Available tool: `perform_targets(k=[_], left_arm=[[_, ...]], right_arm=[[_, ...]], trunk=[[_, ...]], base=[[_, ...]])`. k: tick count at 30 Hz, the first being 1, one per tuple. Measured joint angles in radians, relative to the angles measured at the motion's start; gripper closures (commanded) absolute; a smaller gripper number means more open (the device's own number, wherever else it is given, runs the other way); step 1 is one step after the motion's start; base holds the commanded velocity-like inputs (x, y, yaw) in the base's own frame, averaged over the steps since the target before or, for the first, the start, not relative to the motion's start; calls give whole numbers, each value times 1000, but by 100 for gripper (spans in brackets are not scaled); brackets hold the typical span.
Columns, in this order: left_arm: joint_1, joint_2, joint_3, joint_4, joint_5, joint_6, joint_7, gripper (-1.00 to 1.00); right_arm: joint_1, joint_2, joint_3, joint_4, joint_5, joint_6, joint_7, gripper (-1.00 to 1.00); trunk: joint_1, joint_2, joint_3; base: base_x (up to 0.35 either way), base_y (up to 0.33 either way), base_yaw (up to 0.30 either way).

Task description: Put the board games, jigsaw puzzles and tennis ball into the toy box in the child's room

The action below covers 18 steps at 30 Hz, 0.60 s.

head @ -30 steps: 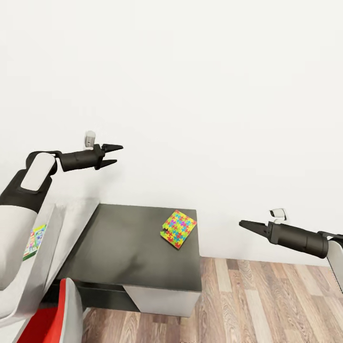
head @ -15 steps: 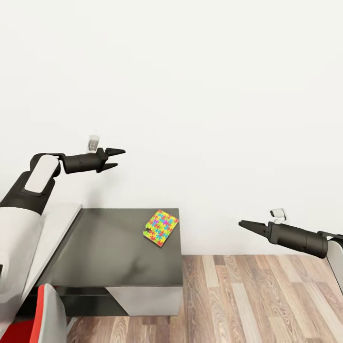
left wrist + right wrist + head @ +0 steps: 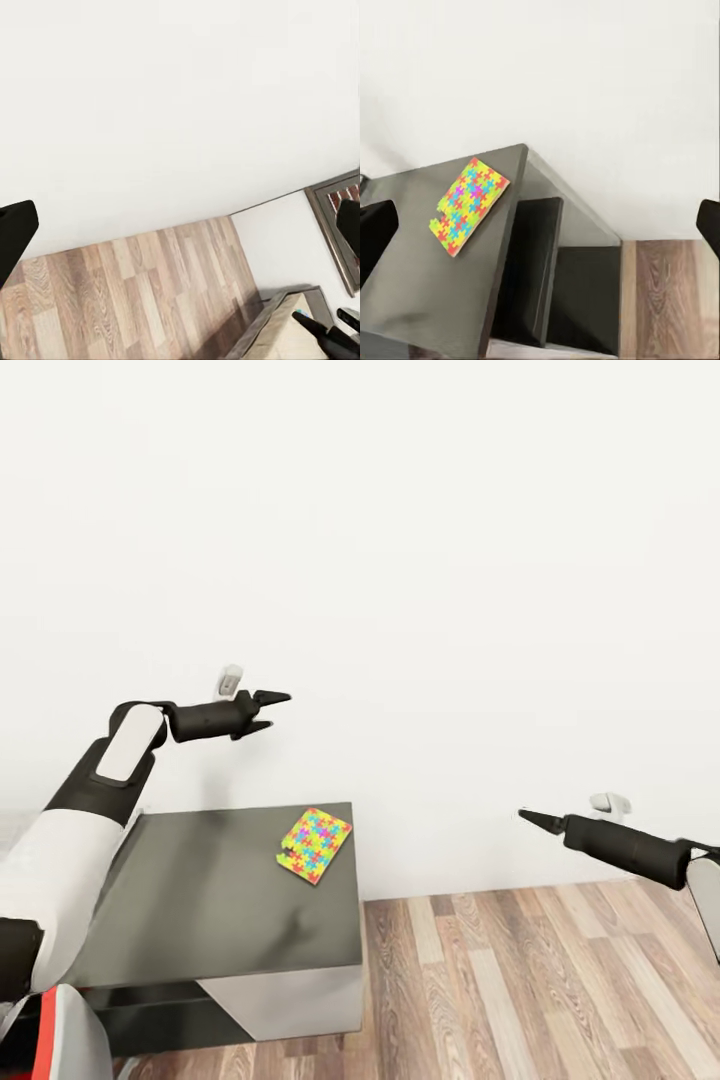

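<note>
in the head view your next step, as i judge it, is picking up the jigsaw puzzle (image 3: 314, 845), so bring the trunk closer and square to the table (image 3: 200, 920) before you reach. the sheet is thin and flat, so come down over one edge, ideally the edge nearest the table's end, and slide a finger under it instead of pinching from straight above. the puzzle lies flat near the table's far corner at about 1 o'clock on the dark top, close to the white wall. the left gripper (image 3: 268, 712) hangs in the air above the table at 11 o'clock from the puzzle, its fingers a little spread and holding nothing. the right gripper (image 3: 528, 818) is out over the wood floor at 3 o'clock, well apart from the table; its fingers look pressed together into one point, empty. in the left wrist view you see white wall and plank floor, with a framed picture (image 3: 341, 225) at the edge, so that arm is not aimed at the work yet. in the right wrist view the puzzle (image 3: 466, 205) shows clearly: a rectangle of small interlocking yellow, green, blue, red and orange pieces, with a ragged notch at one corner.
</note>
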Motion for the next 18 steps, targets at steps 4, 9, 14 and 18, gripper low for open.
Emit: perform_targets(k=[4,9,14,18], left_arm=[[10,-58,2,0,-2,-22,97,-100],[38,-148,4,0,-13,-73,217,-100],[76,-229,0,1,-18,-147,300,-100],[116,-279,-4,0,-20,-205,360,-100]], right_arm=[[-22,5,-6,42,-1,-85,-181,-100],[-63,19,-2,146,0,-184,-325,-100],[-115,43,31,262,4,-232,-389,-100],[-138,51,55,325,11,-250,-410,-100]], trunk=[[0,0,6],[0,0,14],[0,0,21],[0,0,27]], base=[[-1,-1,-176],[0,-1,-176],[0,0,-176],[0,0,-176]])
